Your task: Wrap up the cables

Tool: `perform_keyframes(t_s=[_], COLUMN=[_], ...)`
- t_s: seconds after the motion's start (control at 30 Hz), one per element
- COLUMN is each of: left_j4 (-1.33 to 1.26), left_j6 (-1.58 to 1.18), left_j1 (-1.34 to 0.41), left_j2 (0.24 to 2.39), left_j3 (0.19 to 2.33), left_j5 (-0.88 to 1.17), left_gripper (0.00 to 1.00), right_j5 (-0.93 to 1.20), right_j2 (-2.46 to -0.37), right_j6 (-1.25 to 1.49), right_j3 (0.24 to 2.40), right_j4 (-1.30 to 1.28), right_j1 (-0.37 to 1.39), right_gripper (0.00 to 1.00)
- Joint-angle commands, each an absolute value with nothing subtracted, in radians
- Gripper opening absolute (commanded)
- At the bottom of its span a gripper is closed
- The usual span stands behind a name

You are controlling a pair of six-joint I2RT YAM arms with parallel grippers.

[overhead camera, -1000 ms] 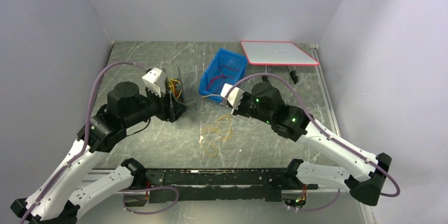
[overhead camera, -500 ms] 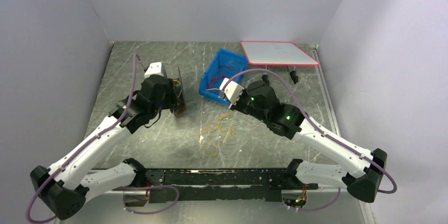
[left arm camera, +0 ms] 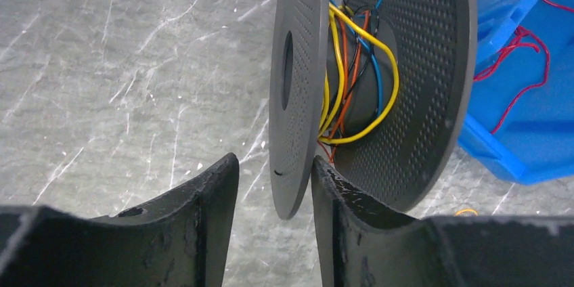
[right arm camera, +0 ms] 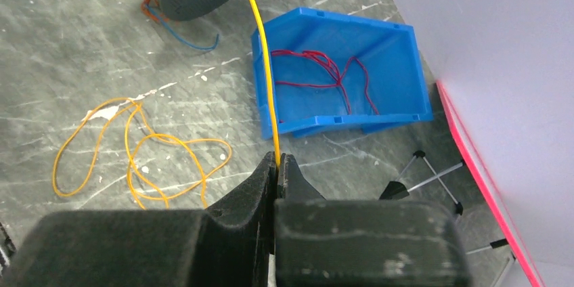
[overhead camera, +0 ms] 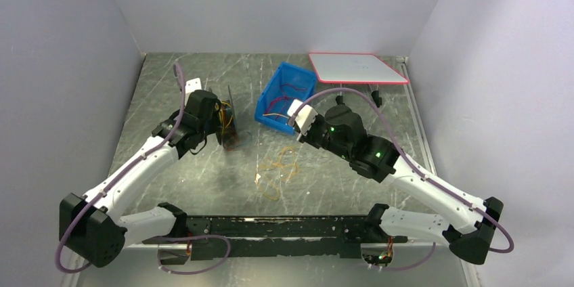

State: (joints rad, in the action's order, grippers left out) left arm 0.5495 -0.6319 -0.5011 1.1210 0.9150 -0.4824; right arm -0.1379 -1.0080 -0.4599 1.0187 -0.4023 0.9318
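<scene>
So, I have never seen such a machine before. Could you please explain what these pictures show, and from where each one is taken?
These are two robot arms bolted at the near edge of a table. The overhead view looks down from above and behind them. The other two views come from a camera on each wrist, so the dark shapes at the bottom are that arm's own fingers. The left gripper stands open around one flange of a dark grey spool, which carries some wound cables. The right gripper is shut on a yellow cable that runs up to the spool. On the table lie a loose orange cable and a blue bin with red cables inside. A white board with a red edge stands at the far right.
</scene>
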Motion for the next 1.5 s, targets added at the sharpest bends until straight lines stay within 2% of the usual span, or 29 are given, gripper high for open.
perform_keyframes(t_s=[0.0,0.53,1.1,1.27,1.47], left_j4=[0.463,0.46,0.579,0.596,0.594], left_j6=[-0.625,-0.593,-0.408,-0.336,-0.286], left_j1=[-0.471,-0.471,-0.486,-0.541,-0.62], left_j2=[1.158,1.203,1.173,1.131,1.1], left_j3=[0.921,0.94,1.012,1.012,0.995], left_j5=[-0.423,-0.413,-0.256,-0.212,-0.187], left_gripper=[0.45,0.07,0.07,0.07,0.07], right_j5=[-0.108,-0.11,-0.122,-0.223,-0.492], right_j2=[-0.981,-0.989,-0.921,-0.911,-0.901], right_j6=[-0.442,-0.426,-0.413,-0.427,-0.46], right_j3=[1.008,1.01,1.089,1.154,1.26], right_j4=[-0.38,-0.38,-0.518,-0.601,-0.675], right_j1=[0.941,0.942,0.948,0.95,0.95], right_gripper=[0.0,0.0,0.0,0.0,0.0])
